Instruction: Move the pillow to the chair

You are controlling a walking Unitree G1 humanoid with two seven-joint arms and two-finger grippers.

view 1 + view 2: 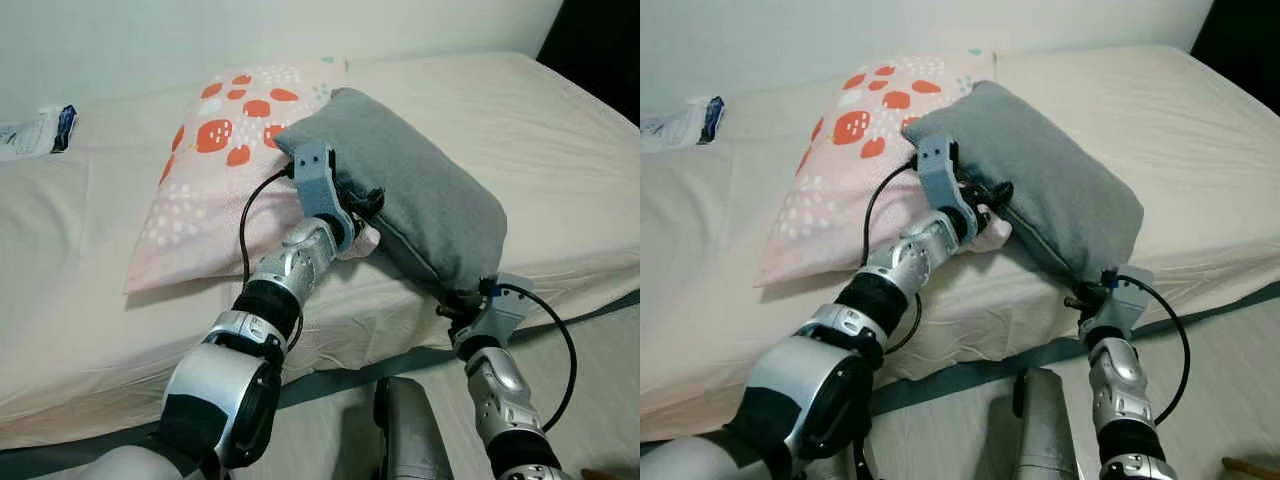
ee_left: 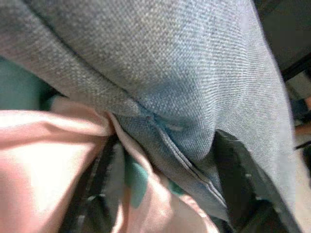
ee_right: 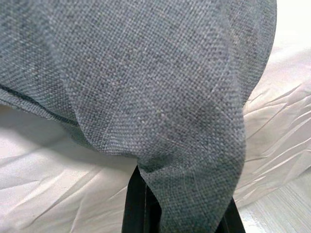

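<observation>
A grey pillow [image 1: 420,190] lies on the bed, partly over a pink pillow [image 1: 210,180] with red spots. My left gripper [image 1: 365,205] is at the grey pillow's near left edge. In the left wrist view its two black fingers [image 2: 243,189] are open around the grey seam, with a fold of pink fabric [image 2: 43,160] between them too. My right gripper [image 1: 462,300] is at the pillow's lower right corner, which hangs over the bed's edge. Its fingers [image 3: 136,204] pinch that grey corner [image 3: 194,160].
The bed [image 1: 560,130] has a cream sheet and spreads wide to the right and behind. A plastic-wrapped packet [image 1: 40,130] lies at the back left. Pale floor [image 1: 600,370] runs along the bed's near edge, below my right arm.
</observation>
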